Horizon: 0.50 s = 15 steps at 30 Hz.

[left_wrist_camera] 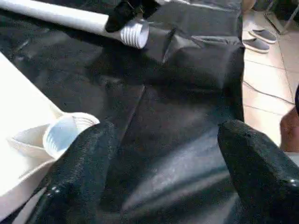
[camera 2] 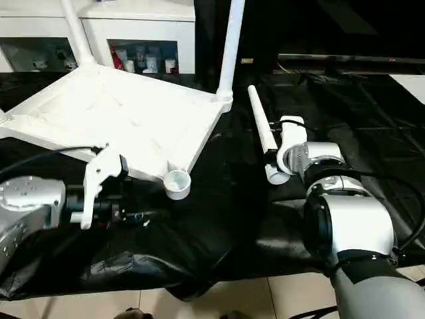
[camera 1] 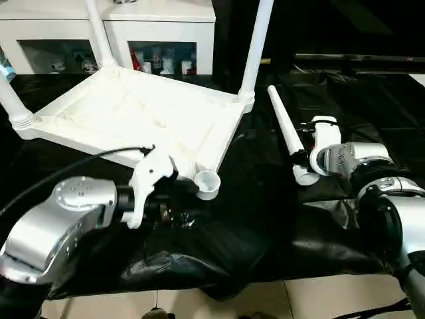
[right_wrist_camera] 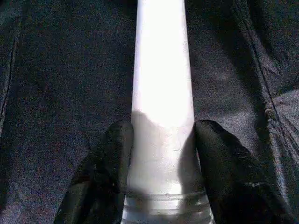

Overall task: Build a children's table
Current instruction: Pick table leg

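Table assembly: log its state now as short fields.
tabletop: upside down on black sheet
legs fitted: three, upright, e.g.
empty socket: near corner
loose leg: lying on the sheet, right of the tabletop
right hand: fingers on both sides of the loose leg's threaded end
left hand: open, beside the empty socket, holding nothing

Tabletop (camera 1: 126, 113) white plastic, matt. Loose leg (camera 1: 287, 133) smooth glossy plastic. Sheet (camera 1: 265, 199) black, shiny, wrinkled. My forearms (camera 1: 53, 226) brushed silver metal.

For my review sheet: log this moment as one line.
legs fitted: three | empty socket: near corner | loose leg: on black sheet, right gripper closed around threaded end | left gripper: open, empty, by socket
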### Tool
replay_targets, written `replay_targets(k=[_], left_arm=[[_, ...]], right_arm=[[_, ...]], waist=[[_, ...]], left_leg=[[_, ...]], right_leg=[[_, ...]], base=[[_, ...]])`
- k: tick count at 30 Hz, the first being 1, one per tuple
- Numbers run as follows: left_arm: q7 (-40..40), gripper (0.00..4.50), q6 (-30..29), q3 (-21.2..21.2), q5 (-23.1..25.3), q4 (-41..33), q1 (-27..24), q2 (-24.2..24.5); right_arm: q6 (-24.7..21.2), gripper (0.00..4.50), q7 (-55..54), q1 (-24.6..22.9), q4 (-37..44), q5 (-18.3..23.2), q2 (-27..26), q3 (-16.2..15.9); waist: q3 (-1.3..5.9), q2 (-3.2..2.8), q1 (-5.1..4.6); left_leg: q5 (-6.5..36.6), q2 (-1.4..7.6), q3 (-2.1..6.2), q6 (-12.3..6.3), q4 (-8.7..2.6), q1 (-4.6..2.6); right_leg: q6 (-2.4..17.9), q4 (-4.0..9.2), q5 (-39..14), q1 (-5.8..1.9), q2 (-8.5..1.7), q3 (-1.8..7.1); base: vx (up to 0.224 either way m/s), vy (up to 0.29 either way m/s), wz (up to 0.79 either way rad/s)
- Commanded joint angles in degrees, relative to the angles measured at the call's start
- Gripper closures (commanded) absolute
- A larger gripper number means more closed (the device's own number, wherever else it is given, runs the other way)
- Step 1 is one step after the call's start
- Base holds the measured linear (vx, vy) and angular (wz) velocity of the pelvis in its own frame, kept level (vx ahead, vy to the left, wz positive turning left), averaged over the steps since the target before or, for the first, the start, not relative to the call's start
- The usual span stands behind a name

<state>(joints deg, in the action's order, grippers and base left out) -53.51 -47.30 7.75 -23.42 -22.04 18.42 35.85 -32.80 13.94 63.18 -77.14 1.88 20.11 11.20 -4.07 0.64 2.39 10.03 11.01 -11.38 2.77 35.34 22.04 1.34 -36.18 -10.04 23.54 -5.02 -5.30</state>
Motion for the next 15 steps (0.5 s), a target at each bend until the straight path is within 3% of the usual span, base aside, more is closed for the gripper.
replay_targets(k=[1,2,3,4,6,8,9,10,11,13,14,15], left_arm=[[0.51,0.17,0.64,0.18,0.20,0.46,1.25,-0.31],[0.53,0.08,0.66,0.16,0.15,0.50,1.32,-0.32],[0.44,0.02,0.77,0.12,-0.01,0.65,1.51,-0.31],[0.36,0.00,0.83,0.11,-0.11,0.74,1.60,-0.28],[0.62,0.00,1.46,0.33,0.17,1.50,2.04,-0.68],[0.75,0.00,1.74,0.48,0.35,1.85,2.23,-0.87],[1.04,0.00,2.17,0.73,0.66,2.56,2.63,-1.20],[1.22,0.00,2.45,0.90,0.84,3.05,2.91,-1.39],[1.78,0.00,2.92,1.09,1.29,3.83,3.46,-1.89],[2.17,0.00,3.29,1.22,1.60,4.40,3.84,-2.24],[2.62,0.00,3.71,1.47,2.12,5.14,4.32,-2.61],[2.67,0.00,3.77,1.51,2.19,5.26,4.39,-2.66]], right_arm=[[-0.04,2.71,0.93,-0.09,0.79,1.05,0.82,1.05],[-0.08,2.76,1.05,-0.06,0.88,1.15,0.85,1.17],[-0.36,2.89,1.42,0.05,1.19,1.52,0.91,1.53],[-0.57,3.01,1.62,0.09,1.36,1.73,0.92,1.74],[-1.40,3.13,2.08,-0.18,2.13,2.47,0.85,2.12],[-1.74,3.31,2.21,-0.34,2.44,2.81,0.78,2.33],[-2.16,3.43,2.53,-0.61,2.89,3.17,0.66,2.48],[-2.39,3.52,2.74,-0.77,3.13,3.37,0.58,2.57],[-2.80,3.52,3.01,-1.14,3.67,3.67,0.45,2.68],[-3.08,3.74,3.23,-1.42,4.08,3.88,0.37,2.77],[-1.06,3.74,3.60,-2.35,5.15,3.72,0.02,2.46],[-0.74,3.95,3.66,-2.49,5.30,3.68,-0.04,2.42]], waist=[[4.34,-0.40,0.11],[4.31,-0.35,0.06],[4.36,-0.70,0.09],[4.37,-0.49,0.03],[4.36,-1.12,0.00],[4.40,-0.81,-0.12],[4.43,-1.41,-0.04],[4.43,-1.05,-0.12],[4.45,-1.40,-0.03],[4.56,-1.24,-0.04],[4.49,-1.98,0.10],[4.43,-1.75,0.03]], left_leg=[[14.61,1.83,1.15,2.81,-3.75,-1.03],[14.75,1.82,1.13,2.79,-3.78,-1.00],[14.81,1.79,1.17,2.86,-3.73,-0.99],[14.99,1.84,1.15,2.73,-3.74,-1.00],[15.30,1.79,1.24,2.86,-3.72,-1.01],[15.56,1.80,1.21,2.78,-3.74,-1.05],[15.64,1.80,1.30,2.94,-3.70,-1.07],[15.89,1.77,1.24,2.83,-3.71,-1.00],[15.67,1.74,1.28,2.78,-3.68,-1.01],[15.05,1.84,1.27,2.63,-3.67,-0.98],[15.19,1.77,1.30,2.70,-3.66,-0.98],[15.74,1.79,1.20,2.65,-3.71,-1.09]], right_leg=[[10.86,4.10,-15.99,-2.65,-3.04,3.05],[10.87,4.15,-16.06,-2.64,-2.99,3.04],[11.00,4.07,-15.88,-2.70,-3.05,3.05],[11.19,4.13,-15.71,-2.70,-3.01,3.02],[11.57,4.12,-15.56,-2.72,-2.99,2.96],[11.77,4.11,-15.14,-2.77,-2.85,2.90],[11.95,3.98,-14.93,-2.77,-2.92,2.90],[12.19,4.11,-14.78,-2.86,-2.87,2.89],[12.27,4.04,-14.48,-2.91,-2.88,2.88],[12.61,3.98,-13.51,-2.98,-2.91,2.88],[12.79,3.94,-13.34,-2.92,-2.91,2.84],[12.62,4.27,-13.67,-2.77,-2.83,2.85]], base=[[0.000,0.000,0.00],[0.000,0.000,0.00],[0.000,0.000,0.00],[0.000,0.000,0.00],[0.000,0.000,0.00],[0.000,0.000,0.00],[0.000,0.000,0.00],[0.000,0.000,0.00],[0.000,0.000,0.00],[0.000,0.000,0.00],[0.000,0.000,0.00],[0.000,0.000,0.00]])
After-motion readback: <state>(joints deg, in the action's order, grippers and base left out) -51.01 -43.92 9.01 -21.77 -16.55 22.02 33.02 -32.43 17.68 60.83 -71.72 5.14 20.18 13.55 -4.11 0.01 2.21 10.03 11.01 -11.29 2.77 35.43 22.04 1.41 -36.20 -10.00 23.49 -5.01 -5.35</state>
